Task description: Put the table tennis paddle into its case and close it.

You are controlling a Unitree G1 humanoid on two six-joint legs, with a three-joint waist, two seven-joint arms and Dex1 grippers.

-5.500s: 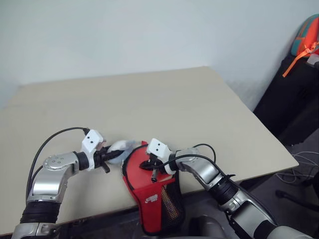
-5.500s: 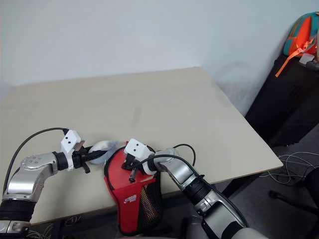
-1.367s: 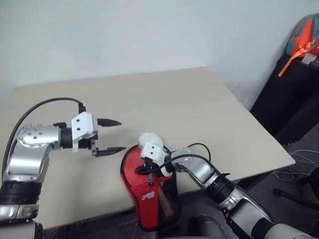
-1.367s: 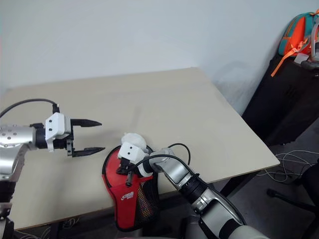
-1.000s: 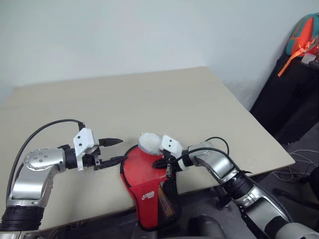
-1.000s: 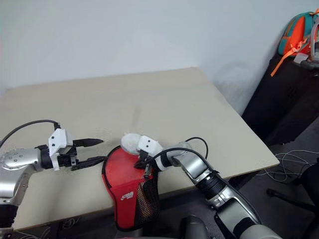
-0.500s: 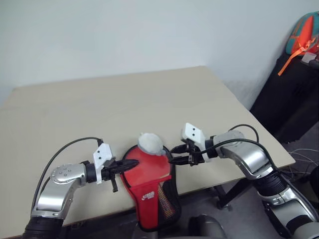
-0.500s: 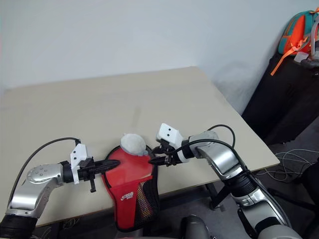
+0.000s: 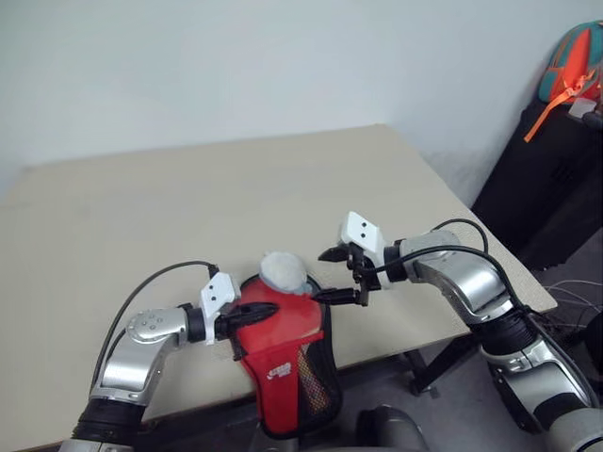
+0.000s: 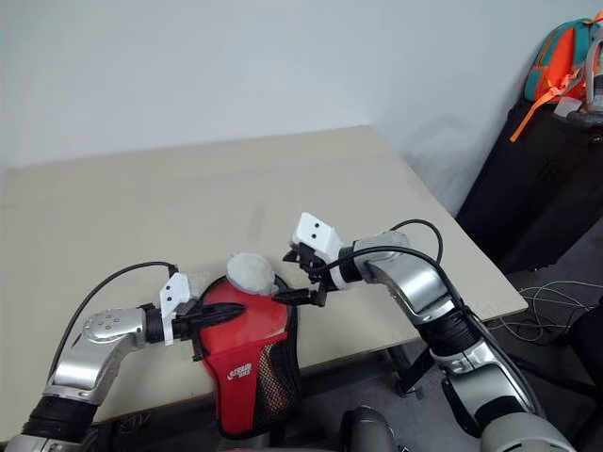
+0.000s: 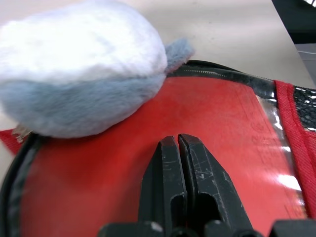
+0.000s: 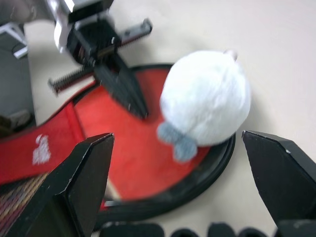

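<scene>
Pressing down on the red face of the case [image 9: 283, 330] with the left gripper [image 9: 267, 309], fingers squeezed together and pinching nothing, tips resting on the fabric by the look of the left wrist view. Hovering just beside the case's round end, the right gripper [image 9: 325, 275], fingers spread wide and empty. Lying at the table [image 9: 236, 188] near edge, the case, its narrow mesh-pocket end drooping off the front. Sitting on the round end of the case, a whitish fluffy wad [image 9: 283, 271], touching the black zip rim. Hard to tell whether the table tennis paddle sits inside already or not. Judging the job unfinished: wad likely to be cleared off, zip closure not confirmed.
</scene>
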